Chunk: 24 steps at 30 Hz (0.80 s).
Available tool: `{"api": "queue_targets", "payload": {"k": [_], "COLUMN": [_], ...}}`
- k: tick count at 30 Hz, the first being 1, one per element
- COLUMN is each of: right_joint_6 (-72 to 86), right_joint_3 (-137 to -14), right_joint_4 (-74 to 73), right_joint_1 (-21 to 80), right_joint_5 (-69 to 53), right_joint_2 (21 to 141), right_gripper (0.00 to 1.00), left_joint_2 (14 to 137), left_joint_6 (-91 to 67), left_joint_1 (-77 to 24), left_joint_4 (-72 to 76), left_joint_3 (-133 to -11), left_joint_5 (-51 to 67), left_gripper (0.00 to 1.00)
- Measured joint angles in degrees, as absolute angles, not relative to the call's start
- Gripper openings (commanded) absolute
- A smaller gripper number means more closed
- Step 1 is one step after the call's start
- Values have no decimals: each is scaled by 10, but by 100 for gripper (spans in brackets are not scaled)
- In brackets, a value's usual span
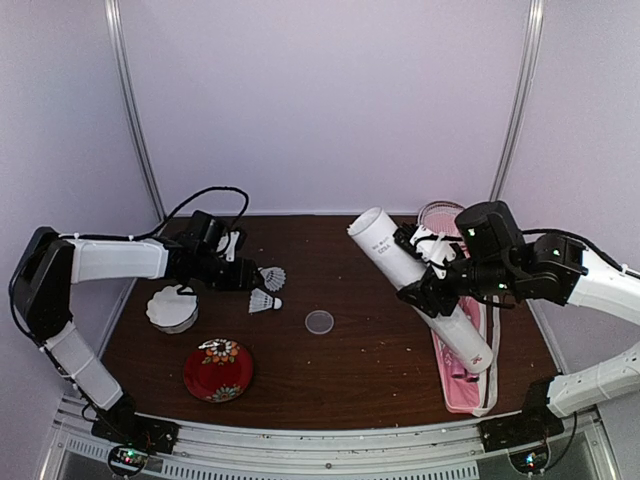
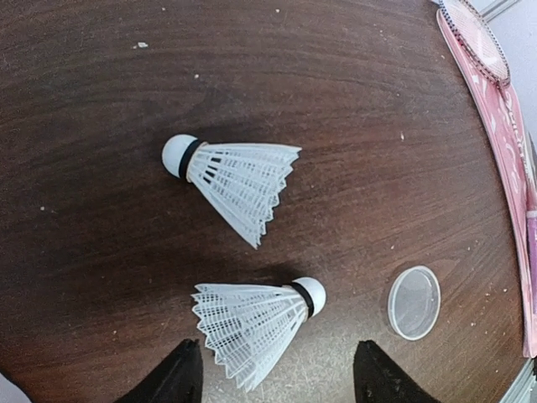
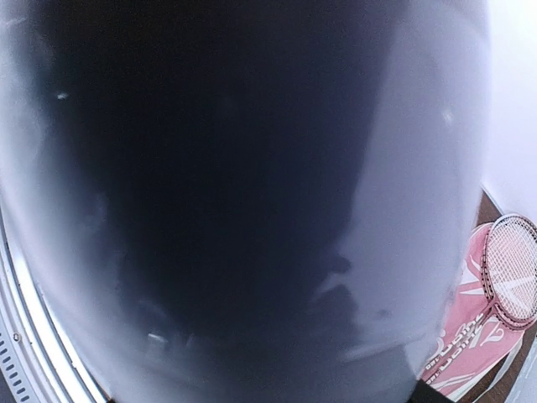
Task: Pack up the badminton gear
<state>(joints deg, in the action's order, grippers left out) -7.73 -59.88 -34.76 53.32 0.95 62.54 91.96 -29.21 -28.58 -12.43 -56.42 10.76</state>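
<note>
the left gripper (image 2: 277, 353) hangs low over the dark wooden table (image 1: 380, 370), its black fingers (image 2: 180, 374) spread apart on either side of the skirt of one white feather shuttlecock (image 2: 252, 323). a second white shuttlecock (image 2: 235, 180) lies just beyond it. the right gripper (image 1: 432, 290) is clamped round the long white tube (image 1: 395, 258), which is tilted above the long pink bag (image 1: 470, 385) by the table's right edge.

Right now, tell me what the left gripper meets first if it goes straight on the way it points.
Probably the nearer shuttlecock: its feather skirt lies just ahead, between the open jaws of the left gripper, though the height above the table is unclear.
</note>
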Motion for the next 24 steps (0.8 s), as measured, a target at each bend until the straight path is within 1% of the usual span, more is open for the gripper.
{"api": "queue_targets", "payload": {"k": [4, 7, 10, 13, 16, 21, 24], "right_joint_6": [-75, -72, -71, -71, -70, -65, -61], "right_joint_3": [-599, -599, -599, -598, -595, -592, -589], "right_joint_4": [-354, -354, -354, -354, -353, -353, -349], "right_joint_1": [536, 538, 538, 540, 541, 543, 544], "right_joint_5": [11, 11, 12, 15, 15, 15, 15], "right_joint_2": [625, 622, 618, 613, 610, 610, 610], "right_gripper": [58, 58, 58, 58, 58, 58, 58], "left_joint_2": [955, 977, 994, 1005, 1010, 1002, 986], "left_joint_6": [-303, -311, -320, -328, -334, -331, -325], "left_joint_1": [-286, -286, -286, -286, -286, -286, -286], "left_joint_4": [-100, -93, -86, -75, -66, -61, -63], "left_joint_3": [-564, -564, -565, -565, -565, -564, -565], "left_joint_5": [110, 114, 119, 130, 138, 142, 142], "left_gripper": [57, 52, 42, 27, 15, 0, 0]}}
